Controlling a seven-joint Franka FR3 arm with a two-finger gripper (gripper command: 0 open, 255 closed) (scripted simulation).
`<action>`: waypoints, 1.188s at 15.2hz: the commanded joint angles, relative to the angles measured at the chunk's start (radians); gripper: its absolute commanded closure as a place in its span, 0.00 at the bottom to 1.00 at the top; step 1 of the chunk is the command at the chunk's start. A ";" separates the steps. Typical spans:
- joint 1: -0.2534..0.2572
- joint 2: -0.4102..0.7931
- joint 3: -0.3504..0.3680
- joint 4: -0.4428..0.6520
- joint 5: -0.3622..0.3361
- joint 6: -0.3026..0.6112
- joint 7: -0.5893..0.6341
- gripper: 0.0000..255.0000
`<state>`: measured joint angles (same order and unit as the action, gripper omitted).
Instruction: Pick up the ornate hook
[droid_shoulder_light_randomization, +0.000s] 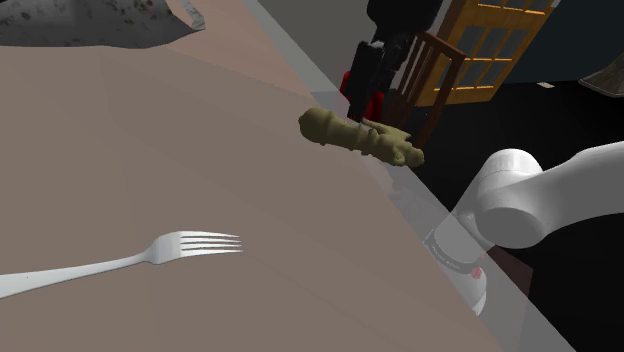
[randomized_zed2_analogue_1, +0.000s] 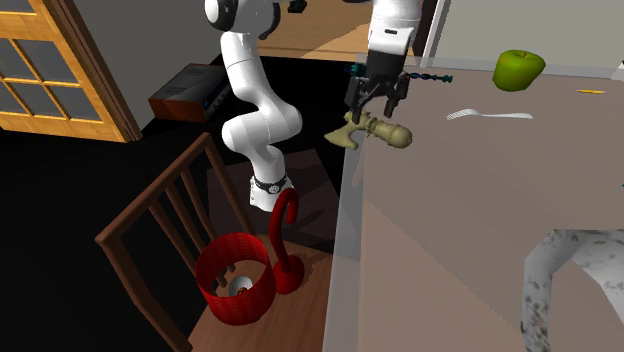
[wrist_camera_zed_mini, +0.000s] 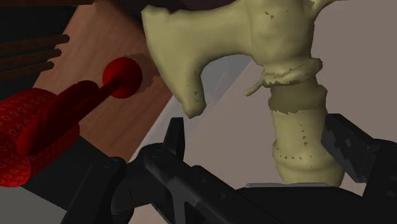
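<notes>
Yellow-brown and bumpy, the ornate hook (droid_shoulder_light_randomization: 360, 137) lies on its side on the table (droid_shoulder_light_randomization: 150, 150), right at the table's edge. The black gripper (randomized_zed2_analogue_1: 375, 108) hangs just over it there, with its fingers (wrist_camera_zed_mini: 175, 143) spread apart. In the wrist view the hook's stem sits between them. It is close by one finger and well apart from the other, and I cannot tell if it touches. The hook's top is cut off in that view. A fork (droid_shoulder_light_randomization: 150, 255) lies farther in on the table, its handle cut off in the shoulder view. The second exterior view shows a green apple (randomized_zed2_analogue_1: 518, 68) on the table too. A red thing (randomized_zed2_analogue_1: 235, 285) on a chair (randomized_zed2_analogue_1: 170, 220) beside the table is hard to make out. A grey speckled lump (droid_shoulder_light_randomization: 100, 25) on the table is cut off.
</notes>
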<state>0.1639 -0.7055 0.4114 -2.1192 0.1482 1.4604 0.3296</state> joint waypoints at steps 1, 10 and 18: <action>0.009 0.026 0.053 0.036 0.009 -0.018 0.038 0.00; 0.024 0.002 0.079 -0.078 0.029 0.071 0.048 0.00; 0.024 0.001 0.078 -0.079 0.029 0.071 0.047 1.00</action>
<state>0.1878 -0.7054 0.4885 -2.1968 0.1764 1.5319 0.3763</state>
